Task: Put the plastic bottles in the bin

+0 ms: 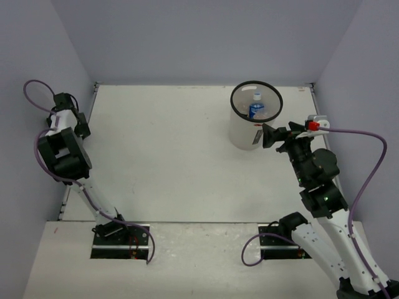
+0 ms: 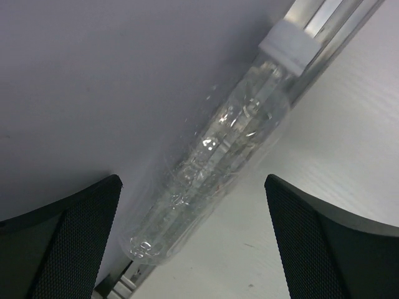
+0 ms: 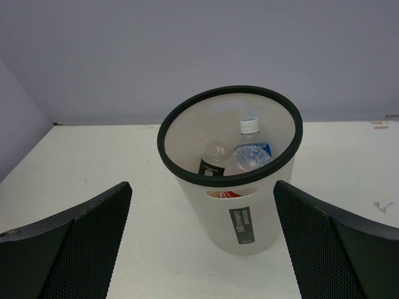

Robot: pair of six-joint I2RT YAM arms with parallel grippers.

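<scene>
A plain clear bottle (image 2: 218, 162) with a white cap lies on its side along the table's left edge, against the wall. My left gripper (image 2: 192, 184) is open and astride its base end without touching it; it sits at the far left in the top view (image 1: 83, 129). The white bin (image 3: 240, 212) with a black rim stands at the back right (image 1: 240, 134). Inside it are a blue-labelled bottle (image 3: 252, 152), a black-labelled bottle (image 3: 215, 161) and a red label (image 3: 225, 194) showing through the handle slot. My right gripper (image 3: 202, 184) is open and empty, just short of the bin (image 1: 267, 135).
A metal rail (image 2: 324, 25) runs along the table's left edge under the clear bottle. Grey walls close the table on the left, back and right. A red and white block (image 1: 317, 123) sits on the right wrist.
</scene>
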